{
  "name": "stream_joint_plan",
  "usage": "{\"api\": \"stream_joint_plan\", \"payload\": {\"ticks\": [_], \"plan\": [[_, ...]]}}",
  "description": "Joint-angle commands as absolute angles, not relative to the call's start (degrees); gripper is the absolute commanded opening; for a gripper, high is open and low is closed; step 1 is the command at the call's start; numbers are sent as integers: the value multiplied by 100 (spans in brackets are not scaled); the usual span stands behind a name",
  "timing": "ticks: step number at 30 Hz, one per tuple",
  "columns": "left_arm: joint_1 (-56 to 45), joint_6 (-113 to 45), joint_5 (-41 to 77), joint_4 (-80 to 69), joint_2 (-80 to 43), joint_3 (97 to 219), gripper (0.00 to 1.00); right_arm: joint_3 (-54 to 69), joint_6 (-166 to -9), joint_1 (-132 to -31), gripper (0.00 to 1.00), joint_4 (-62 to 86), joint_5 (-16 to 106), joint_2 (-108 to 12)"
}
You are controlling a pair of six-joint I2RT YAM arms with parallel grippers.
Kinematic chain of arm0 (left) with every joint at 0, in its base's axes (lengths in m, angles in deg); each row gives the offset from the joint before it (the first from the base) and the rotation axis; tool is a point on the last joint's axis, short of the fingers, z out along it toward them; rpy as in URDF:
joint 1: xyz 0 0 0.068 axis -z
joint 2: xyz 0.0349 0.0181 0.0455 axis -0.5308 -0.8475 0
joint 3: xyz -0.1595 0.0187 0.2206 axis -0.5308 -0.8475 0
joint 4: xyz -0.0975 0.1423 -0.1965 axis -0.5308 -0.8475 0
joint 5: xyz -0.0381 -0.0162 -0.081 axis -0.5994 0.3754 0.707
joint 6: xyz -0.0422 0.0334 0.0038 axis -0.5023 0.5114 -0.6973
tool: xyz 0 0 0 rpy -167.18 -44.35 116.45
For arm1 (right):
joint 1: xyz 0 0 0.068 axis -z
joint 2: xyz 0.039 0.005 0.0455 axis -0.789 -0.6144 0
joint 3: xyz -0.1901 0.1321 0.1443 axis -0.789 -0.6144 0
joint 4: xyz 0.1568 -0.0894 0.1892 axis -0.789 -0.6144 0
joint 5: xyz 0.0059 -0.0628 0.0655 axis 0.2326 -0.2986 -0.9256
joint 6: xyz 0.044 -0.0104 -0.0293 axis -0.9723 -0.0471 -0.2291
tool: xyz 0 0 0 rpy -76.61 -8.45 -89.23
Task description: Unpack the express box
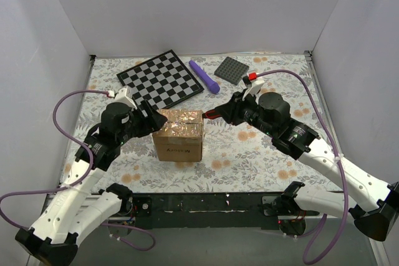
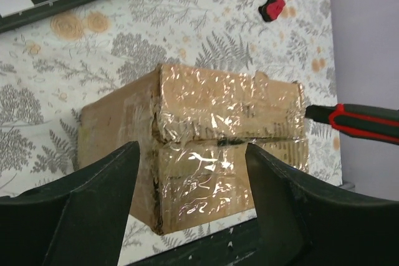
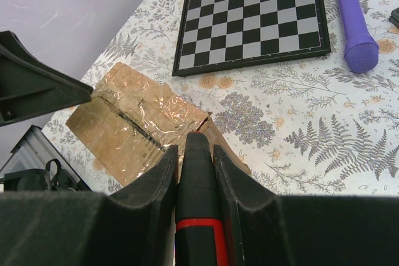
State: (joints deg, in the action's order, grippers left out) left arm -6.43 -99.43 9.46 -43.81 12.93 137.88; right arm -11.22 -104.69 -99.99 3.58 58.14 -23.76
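The express box [image 1: 179,134] is a small brown carton with glossy tape over its top flaps, standing on the floral cloth in the middle. My left gripper [image 1: 151,118] hovers at its left top edge. In the left wrist view this gripper [image 2: 192,151] stands open, with the taped top of the box [image 2: 218,116] showing between its fingers. My right gripper [image 1: 225,111] is at the box's right side, shut on a black and red cutter [image 3: 196,179]. The cutter's tip sits at the right edge of the box [image 3: 137,116]. The cutter [image 2: 358,121] also shows in the left wrist view.
A chessboard [image 1: 161,79] lies behind the box, with a purple pen-like stick [image 1: 204,76] and a flat dark grey square plate [image 1: 232,70] to its right. A small red and black piece [image 2: 272,6] lies on the cloth. White walls close off three sides.
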Motion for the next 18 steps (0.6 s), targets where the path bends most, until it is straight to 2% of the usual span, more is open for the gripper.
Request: {"api": "stream_joint_plan", "payload": {"ticks": [1,7,11,12,15,17,18], "plan": [[-631,-10014,1215,-5040,1193,13876,65,-1225,-10342,-9990,1,29,5811,-2329],[-631,-9856,1373,-5199,999,13858,61,-1260,-10359,-9981,1,55,5802,-2346],[-639,-9768,1558,-5103,1043,13789,42,-1260,-10360,-9981,1,81,5785,-2372],[-631,-9750,1584,-5094,1052,13771,32,-1260,-10359,-9990,1,99,5785,-2381],[-639,-9732,1733,-4988,1060,13674,11,-1216,-10360,-9990,1,108,5785,-2408],[-631,-9741,1848,-4874,1078,13578,7,-1190,-10359,-9990,1,90,5785,-2416],[-631,-9759,1900,-4830,1087,13551,2,-1181,-10342,-9990,1,99,5785,-2416]]}}
